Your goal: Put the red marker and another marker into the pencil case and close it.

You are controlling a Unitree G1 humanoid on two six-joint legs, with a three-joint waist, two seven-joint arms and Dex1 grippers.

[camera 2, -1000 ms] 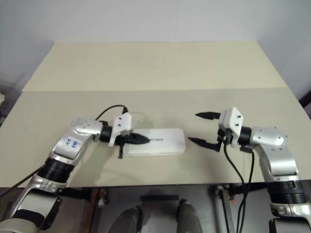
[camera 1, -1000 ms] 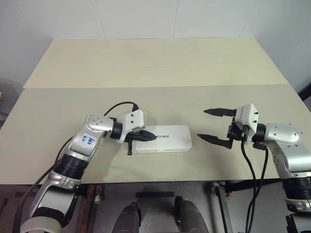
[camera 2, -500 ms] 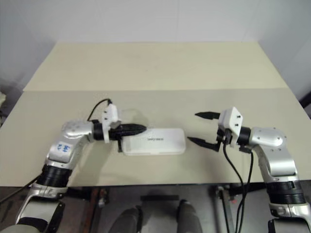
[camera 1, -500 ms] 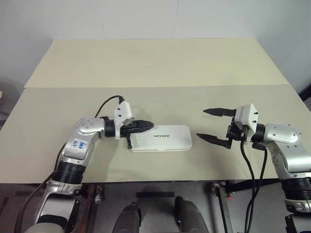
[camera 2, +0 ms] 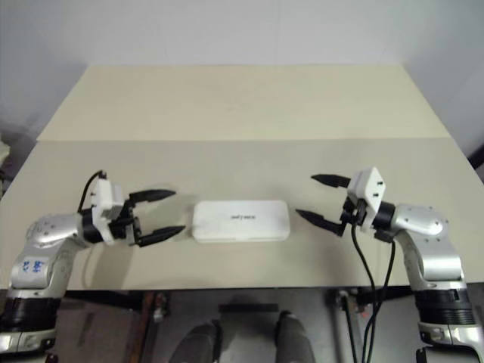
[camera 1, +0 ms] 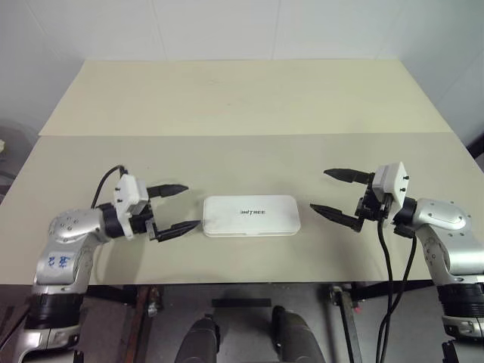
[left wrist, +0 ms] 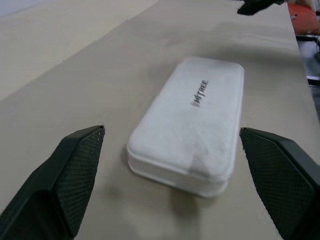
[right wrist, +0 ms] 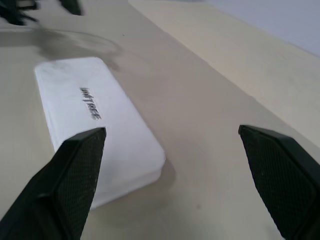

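I see the case [camera 1: 251,215] lying flat and shut in the lower middle of the head view, lid up, with its dark lettering facing me. It sits on the near part of the beige table [camera 1: 242,98], whose seam runs across the frame just above it. I can't see either marker anywhere on the table, so I cannot tell where they are.

My left gripper [camera 1: 176,206] is at the lower left of the frame, pointing toward the case's left end. Its two black fingers are spread wide with nothing between them, and the lower fingertip is just beside the case's left edge without touching it. In the left wrist view the case [left wrist: 192,120] lies between the two fingers [left wrist: 70,175] but farther out, apart from them.

My right gripper [camera 1: 333,192] is at the lower right, pointing toward the case's right end, fingers also spread wide and empty. Its lower tip is near the case's right edge, with a gap of bare table between. The right wrist view shows the case [right wrist: 95,125] ahead of the fingers [right wrist: 75,170], untouched.
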